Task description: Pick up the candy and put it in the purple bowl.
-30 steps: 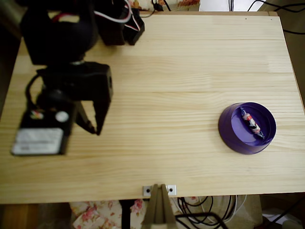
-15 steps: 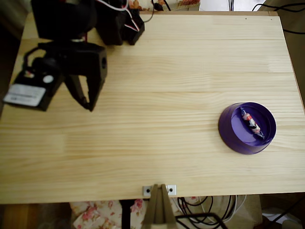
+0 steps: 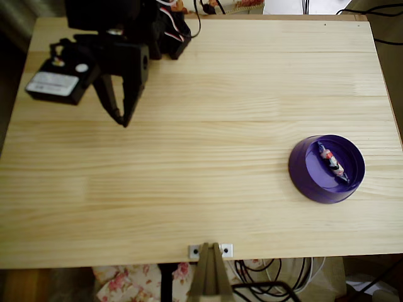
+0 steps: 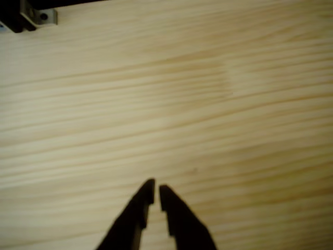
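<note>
The candy (image 3: pixel 331 162), a slim white wrapped sweet with red and blue marks, lies inside the purple bowl (image 3: pixel 298 168) at the right of the table in the overhead view. My black gripper (image 3: pixel 121 119) hangs over the table's upper left, far from the bowl. In the wrist view the gripper (image 4: pixel 156 192) has its two black fingertips nearly touching, with bare wood under them and nothing between them.
The arm's black base and cables (image 3: pixel 160 31) sit at the table's top left. A small metal bracket (image 3: pixel 210 251) is fixed to the front edge; the same bracket (image 4: pixel 31 18) shows at the top left of the wrist view.
The arm has drawn back from the left edge toward its base at the top left, and the gripper has moved up the picture. Bowl and candy have not moved.
</note>
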Controlling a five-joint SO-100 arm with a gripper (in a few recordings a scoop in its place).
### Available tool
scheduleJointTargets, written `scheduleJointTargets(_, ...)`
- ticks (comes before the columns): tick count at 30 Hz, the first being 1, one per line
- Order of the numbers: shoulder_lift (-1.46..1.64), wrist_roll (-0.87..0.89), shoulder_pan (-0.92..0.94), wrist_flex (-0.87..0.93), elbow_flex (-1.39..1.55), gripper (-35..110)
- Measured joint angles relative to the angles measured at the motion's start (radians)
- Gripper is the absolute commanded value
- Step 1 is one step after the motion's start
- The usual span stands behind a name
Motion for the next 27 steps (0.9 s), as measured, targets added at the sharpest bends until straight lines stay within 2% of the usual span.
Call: scheduleJointTargets(27, 0.075, 0.020, -0.072, 0.035, 0.098, 0)
